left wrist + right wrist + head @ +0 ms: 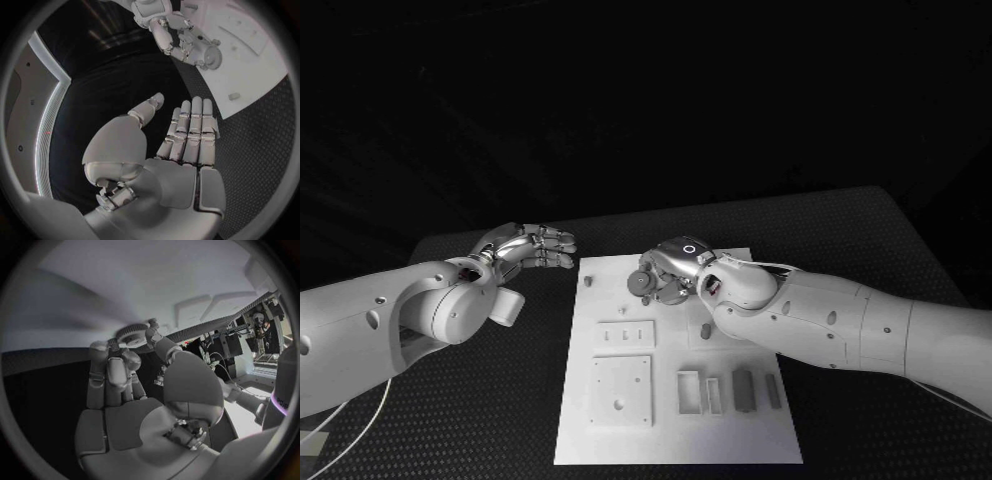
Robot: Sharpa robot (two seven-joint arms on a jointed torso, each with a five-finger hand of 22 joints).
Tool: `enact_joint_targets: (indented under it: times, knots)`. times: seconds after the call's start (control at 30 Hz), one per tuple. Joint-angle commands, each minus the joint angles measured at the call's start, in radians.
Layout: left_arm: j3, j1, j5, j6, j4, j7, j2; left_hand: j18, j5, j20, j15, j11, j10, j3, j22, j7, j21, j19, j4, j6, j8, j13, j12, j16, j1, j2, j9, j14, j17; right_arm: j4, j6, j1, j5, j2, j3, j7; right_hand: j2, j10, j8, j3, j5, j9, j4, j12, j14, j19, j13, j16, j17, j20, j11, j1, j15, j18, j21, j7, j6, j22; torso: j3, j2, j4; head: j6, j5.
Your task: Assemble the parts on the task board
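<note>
Your right hand (672, 272) pinches a gear (640, 283) over the white board's (678, 440) twelve o'clock end; left hand (531, 247), fingers straight and holding nothing, waits at nine o'clock.

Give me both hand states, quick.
Left hand: open, holding nothing, beside the task board.
Right hand: holding a round gear-like part.

The left robot hand (531, 247) hovers with nothing in it, its fingers (190, 131) straight and side by side, thumb held apart. The right robot hand (672, 270) curls its fingers (115, 367) and thumb around a small round gear (132, 333).
</note>
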Motion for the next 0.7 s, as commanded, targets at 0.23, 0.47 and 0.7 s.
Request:
enact_joint_targets:
  times: [0.23,0.47,0.7]
  knots:
    - [0.001,0.001,0.004,0.002,0.001,0.007,0.000,-0.003,-0.004,-0.004,0.002,0.002,0.002,-0.001,0.001,0.020,-0.007,0.005,0.002,-0.007,-0.006,-0.002,-0.004,-0.007,-0.008,-0.001,0.001,0.006,0.001,0.006,-0.015,0.000,-0.013,-0.010,0.000,0.000,-0.014,-0.005,0.003,0.001,-0.003,0.001,0.012,0.005,0.000,0.001,-0.002,-0.003,0.000,-0.005,0.006,0.001,0.008,0.054,-0.007,0.005,-0.004,0.016,0.0007,0.000,0.0767,-0.001,0.000]
    - [0.001,0.001,0.004,0.000,-0.004,0.008,-0.003,-0.003,-0.004,-0.004,0.002,0.002,0.003,-0.001,0.001,0.020,-0.007,0.005,0.002,-0.007,-0.006,-0.002,-0.004,-0.007,-0.008,-0.001,0.001,0.006,0.002,0.038,-0.045,0.002,-0.008,-0.041,0.000,-0.002,-0.013,-0.005,0.004,0.002,-0.003,0.002,0.017,0.006,0.001,0.002,-0.003,-0.003,0.001,-0.005,0.006,0.001,0.008,0.054,-0.007,0.005,-0.004,0.017,0.0002,-0.001,0.0749,0.005,-0.002]
    - [0.001,0.001,0.008,-0.004,-0.020,0.010,-0.001,-0.003,-0.004,-0.004,0.002,0.002,0.003,-0.001,0.001,0.020,-0.007,0.005,0.002,-0.006,-0.006,-0.002,-0.004,-0.008,-0.008,-0.002,0.002,0.006,0.002,0.065,-0.119,0.026,0.058,-0.082,0.001,0.028,-0.014,-0.004,0.006,0.004,-0.003,0.003,0.024,0.007,0.000,0.003,-0.004,-0.003,0.000,-0.005,0.005,0.001,0.008,0.054,-0.007,0.004,-0.002,0.017,0.0008,-0.003,0.0714,0.017,-0.010]
